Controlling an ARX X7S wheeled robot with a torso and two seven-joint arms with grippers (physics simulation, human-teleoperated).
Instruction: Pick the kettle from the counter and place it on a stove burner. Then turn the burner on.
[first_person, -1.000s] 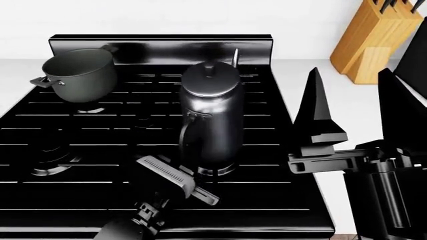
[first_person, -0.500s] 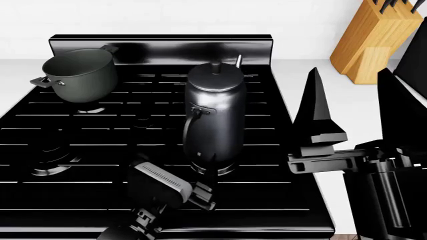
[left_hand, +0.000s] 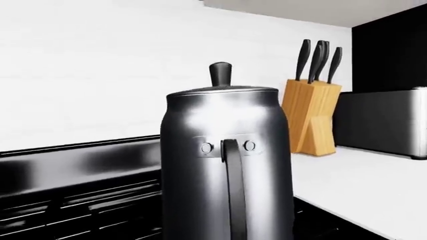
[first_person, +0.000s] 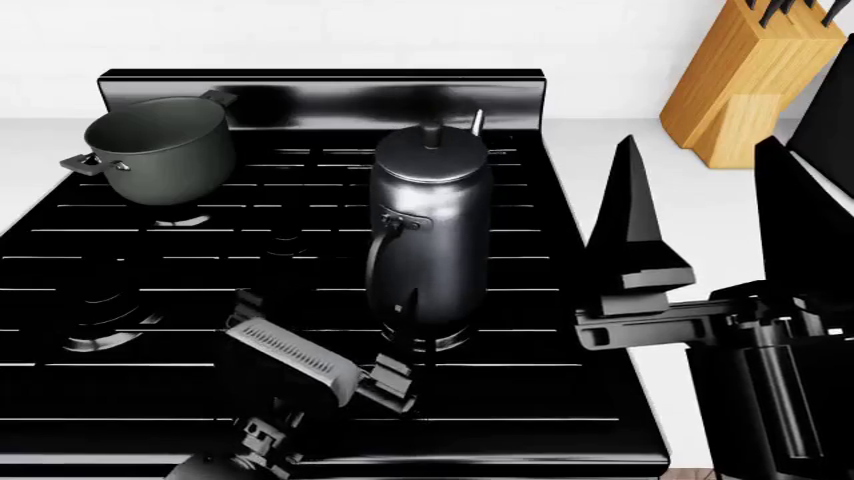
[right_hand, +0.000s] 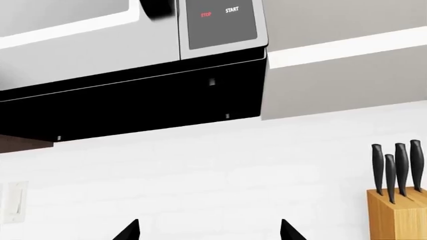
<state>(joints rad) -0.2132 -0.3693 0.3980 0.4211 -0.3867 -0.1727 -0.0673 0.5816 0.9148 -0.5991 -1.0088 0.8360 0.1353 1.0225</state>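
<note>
A home kitchen is being shown, rendered in simulation. A black gas stove (first_person: 334, 300) with grate bars is being flanked by a white counter (first_person: 607, 170), and a dark grey pot (first_person: 160, 145) and a steel kettle (first_person: 427, 235) are being carried on it. A wooden knife block (first_person: 747, 80) and a steel toaster (left_hand: 383, 122) are being kept on the counter, and a microwave (right_hand: 127, 45) with STOP and START buttons is being seen mounted above, against a white wall.

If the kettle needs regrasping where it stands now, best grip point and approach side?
Take the kettle by its dark loop handle, coming from the front of the stove, the robot's side. The handle runs vertically down the wall facing the robot, as the left wrist view shows, and the kettle stands upright on the grate. The left tool sits just in front of it, so it probably has the shortest approach.
</note>
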